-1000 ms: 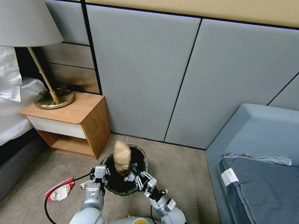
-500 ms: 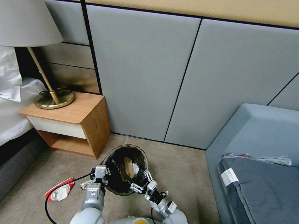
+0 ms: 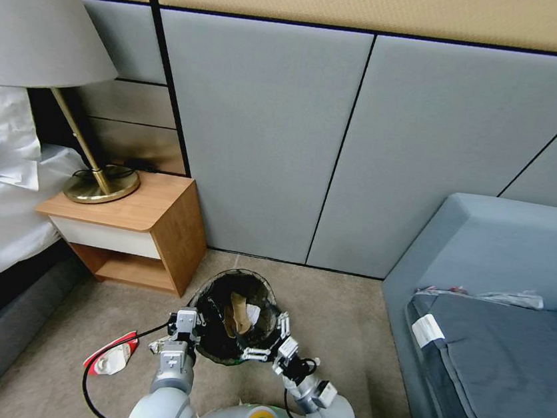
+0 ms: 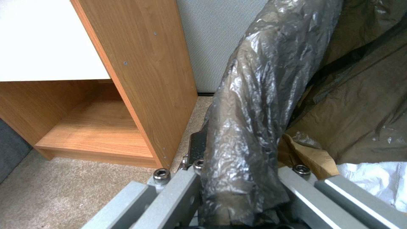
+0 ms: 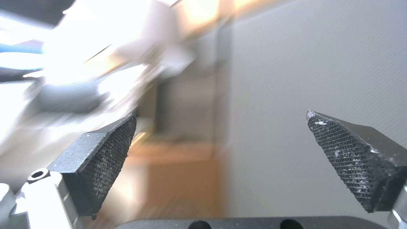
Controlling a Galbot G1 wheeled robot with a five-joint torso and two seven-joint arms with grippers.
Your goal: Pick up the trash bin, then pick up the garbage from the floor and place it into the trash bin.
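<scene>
The round trash bin lined with a black plastic bag (image 3: 237, 316) stands with its mouth facing up, just in front of me on the beige-grey carpeted floor (image 3: 346, 324). Inside it, the brown crumpled paper (image 3: 236, 311) stands nearly upright, long axis roughly vertical, with a white crumpled tissue (image 3: 252, 313) just beside it.

My left gripper (image 3: 182, 333) is clamped on the near left part of the bin's rim; in the left wrist view the bag-covered rim (image 4: 250, 127) runs up between its two grey fingers (image 4: 169, 197).

My right gripper (image 3: 273, 340) sits at the bin's near right edge with its fingers spread wide and nothing between them. In the right wrist view the two black textured pads (image 5: 101, 159) stand well apart.

A red-and-white snack wrapper (image 3: 111, 355) lies on the floor to my left, apart from the bin. A wooden nightstand (image 3: 148, 234) carrying a brass-based lamp (image 3: 101, 183) stands near the bin's far left. A blue-grey sofa (image 3: 501, 315) stands on the right, and grey wall panels (image 3: 267, 134) lie behind.
</scene>
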